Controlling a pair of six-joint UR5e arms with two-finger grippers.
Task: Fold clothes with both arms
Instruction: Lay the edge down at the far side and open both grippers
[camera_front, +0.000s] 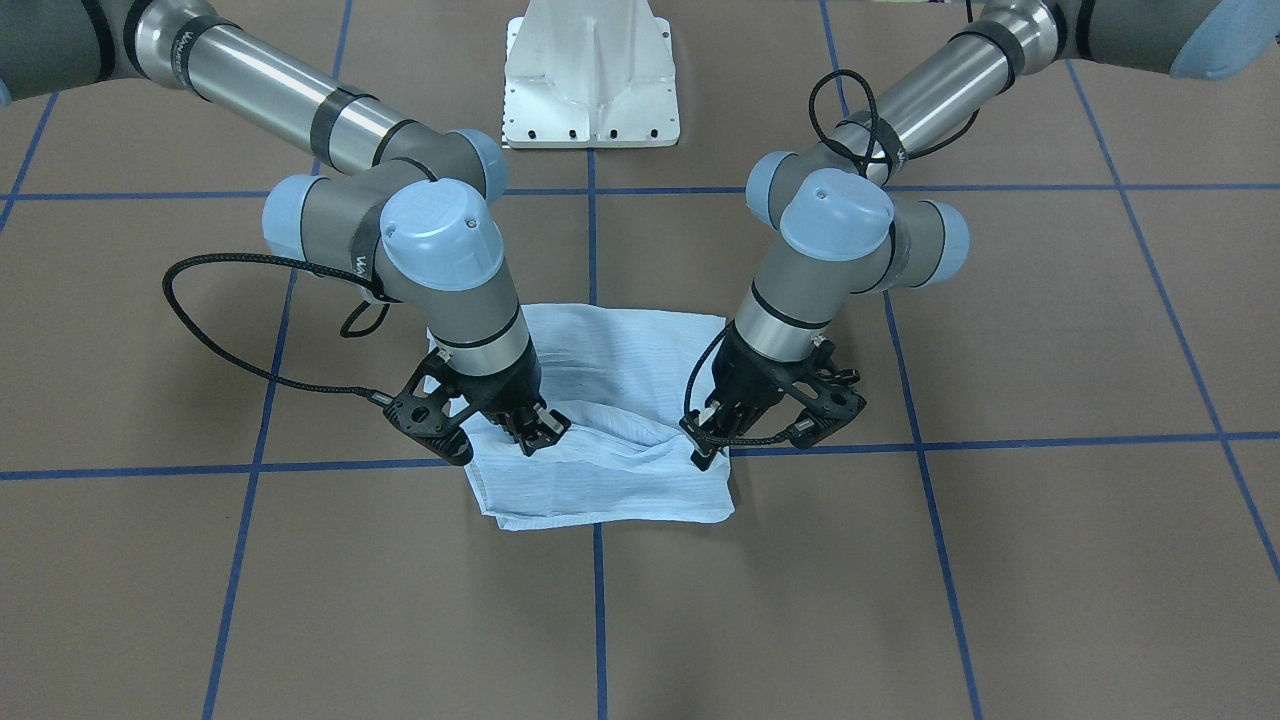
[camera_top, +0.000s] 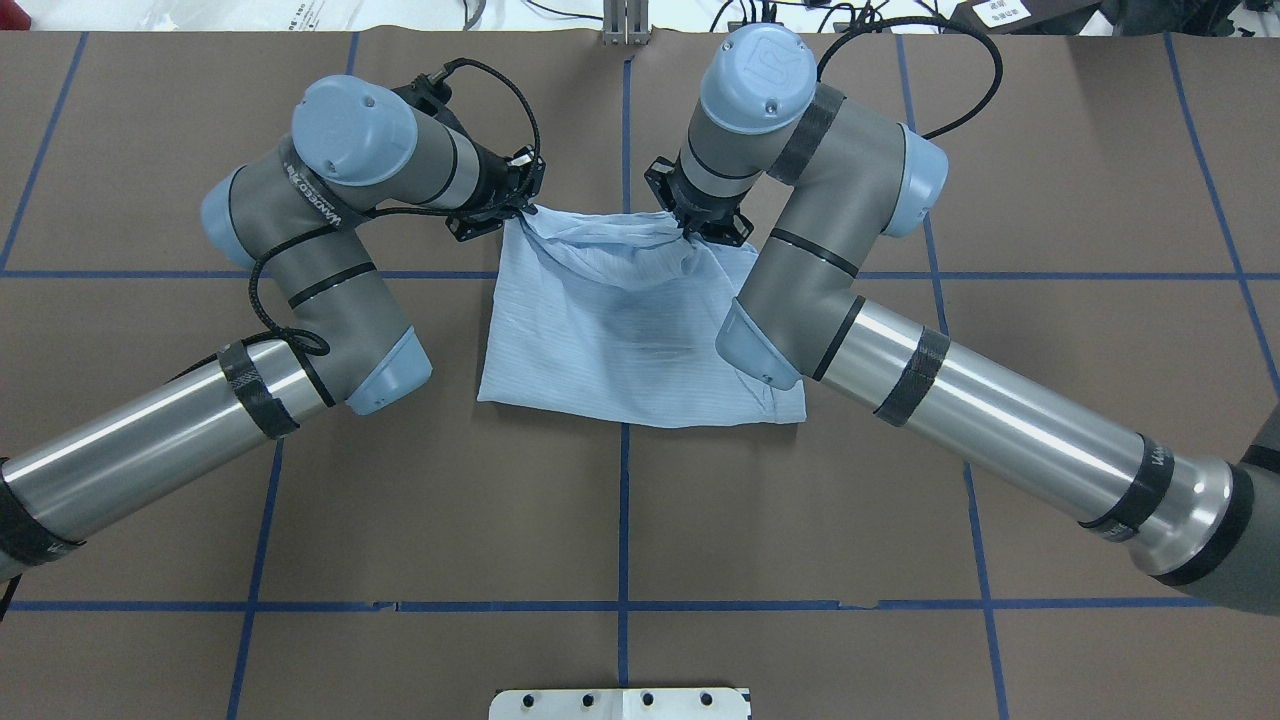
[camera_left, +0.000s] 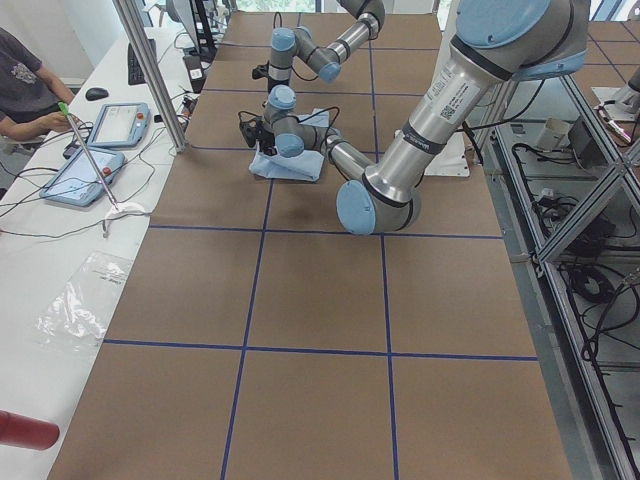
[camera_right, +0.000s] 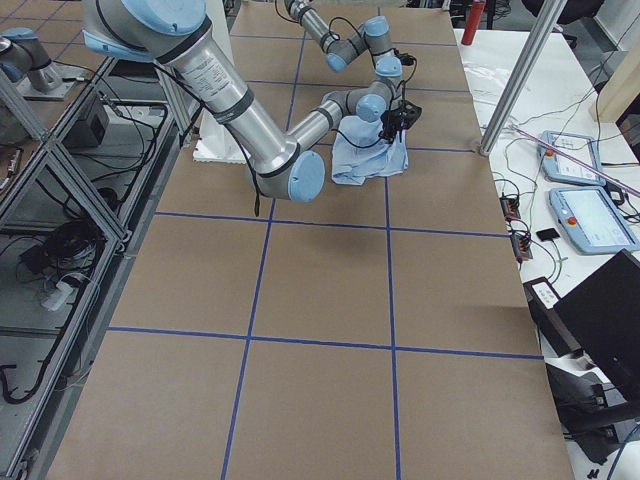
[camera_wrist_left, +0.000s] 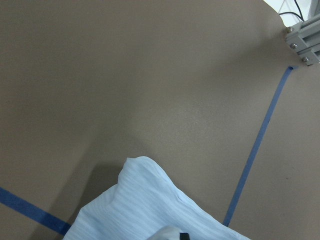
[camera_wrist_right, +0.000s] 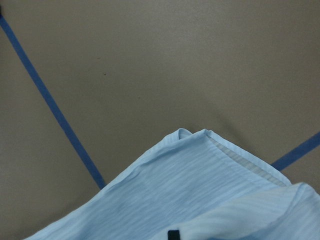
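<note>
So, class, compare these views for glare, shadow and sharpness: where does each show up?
Front-facing view: white glare streaks along the silver tube of the right arm. Overhead view: a soft grey shadow darkens the middle of the shirt. Left wrist view: a soft-edged shadow falls on the table beside the shirt, whose stripes are sharp. Exterior left view: the shirt is too small for detail.

The shirt (camera_front: 620, 350) is pale blue with fine, slightly darker stripes. The table (camera_front: 1050, 320) is flat brown, marked into squares by blue tape lines (camera_front: 598, 600). The left arm (camera_front: 850, 230) and right arm (camera_front: 440, 250) are grey and bare silver, with light blue joint caps and black bands. The left gripper (camera_front: 703, 452) and right gripper (camera_front: 533, 437) are black, as are the braided cables (camera_front: 200, 330). The pedestal (camera_front: 590, 70) is white. On the white bench (camera_left: 40, 300) to the left lies a red cylinder (camera_left: 25, 432).
</note>
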